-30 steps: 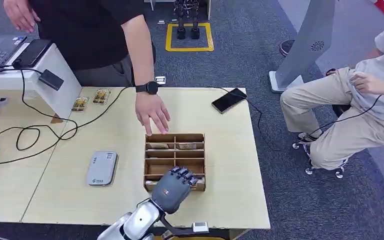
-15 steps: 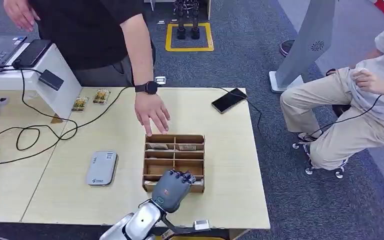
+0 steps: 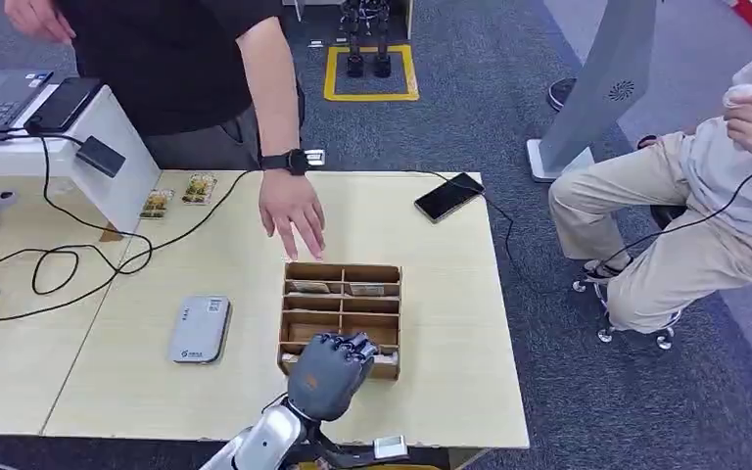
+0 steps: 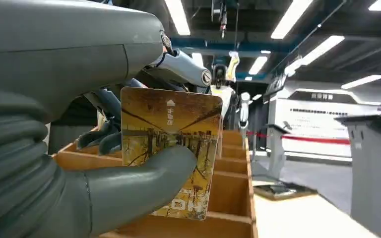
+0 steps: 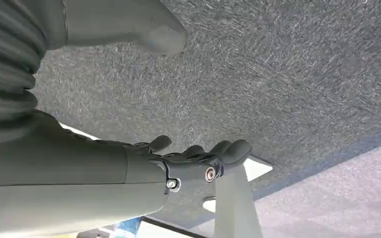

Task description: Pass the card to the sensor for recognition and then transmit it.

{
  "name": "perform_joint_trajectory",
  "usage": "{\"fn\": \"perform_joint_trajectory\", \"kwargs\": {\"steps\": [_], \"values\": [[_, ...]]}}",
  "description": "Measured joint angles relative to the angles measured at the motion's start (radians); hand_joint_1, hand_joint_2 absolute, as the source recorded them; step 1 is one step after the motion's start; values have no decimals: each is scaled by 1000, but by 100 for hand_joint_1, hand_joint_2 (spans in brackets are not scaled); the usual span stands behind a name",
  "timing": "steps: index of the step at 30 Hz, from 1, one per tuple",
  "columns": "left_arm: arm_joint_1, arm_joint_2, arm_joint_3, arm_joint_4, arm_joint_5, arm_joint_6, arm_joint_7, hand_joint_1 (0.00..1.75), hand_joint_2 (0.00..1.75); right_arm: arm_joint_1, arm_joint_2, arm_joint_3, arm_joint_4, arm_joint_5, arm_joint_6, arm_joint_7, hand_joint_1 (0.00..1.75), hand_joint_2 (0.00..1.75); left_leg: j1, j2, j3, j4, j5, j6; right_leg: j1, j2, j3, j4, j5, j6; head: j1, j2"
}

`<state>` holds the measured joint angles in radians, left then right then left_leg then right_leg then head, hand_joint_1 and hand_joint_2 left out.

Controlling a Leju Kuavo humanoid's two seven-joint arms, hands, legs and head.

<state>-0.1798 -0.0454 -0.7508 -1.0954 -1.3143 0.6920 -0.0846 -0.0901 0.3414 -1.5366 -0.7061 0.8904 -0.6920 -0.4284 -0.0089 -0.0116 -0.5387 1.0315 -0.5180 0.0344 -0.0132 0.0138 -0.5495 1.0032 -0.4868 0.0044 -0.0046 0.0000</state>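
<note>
Being pinched upright: card (image 4: 171, 148), between thumb and fingers of left hand (image 3: 331, 369), just above near row of wooden divider box (image 3: 388, 284). Hanging over grey carpet (image 5: 287, 74), holding nothing, fingers slightly apart: right hand (image 5: 188, 161). Hovering past box's far edge: person's hand (image 3: 292, 211).

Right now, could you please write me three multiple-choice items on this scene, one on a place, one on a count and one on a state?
1. Where does the grey sensor lie?
A. on the table, beside the wooden box
B. inside the wooden box
C. on the floor

2. How many cards lie at the table's far edge, near the white stand?
A. none
B. two
C. five

3. What is the left hand doing?
A. hanging with nothing in it
B. pressing the phone
C. holding a card

Answers: 1 A, it sits on the table apart from the wooden box. 2 B, two cards lie there. 3 C, its thumb presses the card in the left wrist view.
</note>
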Motion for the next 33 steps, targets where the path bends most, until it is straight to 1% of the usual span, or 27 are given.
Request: {"fn": "perform_joint_trajectory", "kwargs": {"steps": [2, 5, 7, 11, 15, 19, 21, 24, 26, 29, 31, 33], "values": [[18, -5, 21, -48, 36, 0, -52, 175, 175, 0, 0, 0, 1, -1, 0, -2, 0, 175, 0, 0, 0, 0, 0, 0, 0, 0, 0, 0, 0, 0, 0, 0], [45, -26, 67, -133, 139, 0, -168, 175, 175, -2, 0, 0, 2, -1, 0, 3, 0, 175, 0, 0, 0, 0, 0, 0, 0, 0, 0, 0, 0, 0, 0, 0], [51, -39, 88, -173, 179, 2, -199, 175, 175, -3, 0, 0, 2, -2, 0, 1, 0, 175, 0, 0, 0, 0, 0, 0, 0, 0, 0, 0, 0, 0, 0, 0], [61, -59, 121, -240, 300, 2, -251, 175, 175, -3, 0, 0, 3, -1, 0, 1, 0, 175, 0, 0, 0, 0, 0, 0, 0, 0, 0, 0, 0, 0, 0, 0], [64, -71, 141, -276, 317, 2, -260, 175, 175, -4, 0, 0, 3, -2, 0, 1, 0, 175, 0, 0, 0, 0, 0, 0, 0, 0, 0, 0, 0, 0, 0, 0], [69, -77, 153, -292, 328, 2, -263, 175, 175, -4, 0, 0, 3, -2, 0, 1, 0, 175, 0, 0, 0, 0, 0, 0, 0, 0, 0, 0, 0, 0, 0, 0], [70, -84, 157, -301, 416, 2, -281, 175, 175, -5, 0, 0, 3, -3, 0, 4, 0, 175, 0, 0, 0, 0, 0, 0, 0, 0, 0, 0, 0, 0, 0, 0], [67, -110, 177, -323, 594, -14, -276, 175, 175, -5, 0, 0, 2, 2, 0, 25, 0, 175, 0, 0, 0, 0, 0, 0, 0, 0, 0, 0, 0, 0, 0, 0], [52, -117, 194, -327, 698, -32, -271, 175, 175, -5, 0, 0, 2, 3, 0, 27, 0, 175, 0, 0, 0, 0, 1, 1, 0, 0, 0, 0, 0, 0, 0, 0], [-13, -121, 245, -316, 867, -60, -258, 175, 175, -6, 0, 0, 2, 7, 0, 19, 0, 175, 0, 0, 0, 0, 1, 1, 0, 0, 0, 0, 2, 1, 0, 0], [-65, -121, 284, -285, 926, -64, -243, 175, 175, -8, 0, 0, 3, 16, 0, 11, 0, 175, 0, 0, 0, 0, 2, 0, 0, -1, 0, 0, 2, 0, 0, 0], [-120, -121, 329, -227, 968, -58, -216, 175, 175, -13, 0, 0, 6, 32, 0, 3, 0, 175, 0, 0, 0, 0, 3, -1, 0, 0, 0, 0, 3, -1, 0, 0]]}}
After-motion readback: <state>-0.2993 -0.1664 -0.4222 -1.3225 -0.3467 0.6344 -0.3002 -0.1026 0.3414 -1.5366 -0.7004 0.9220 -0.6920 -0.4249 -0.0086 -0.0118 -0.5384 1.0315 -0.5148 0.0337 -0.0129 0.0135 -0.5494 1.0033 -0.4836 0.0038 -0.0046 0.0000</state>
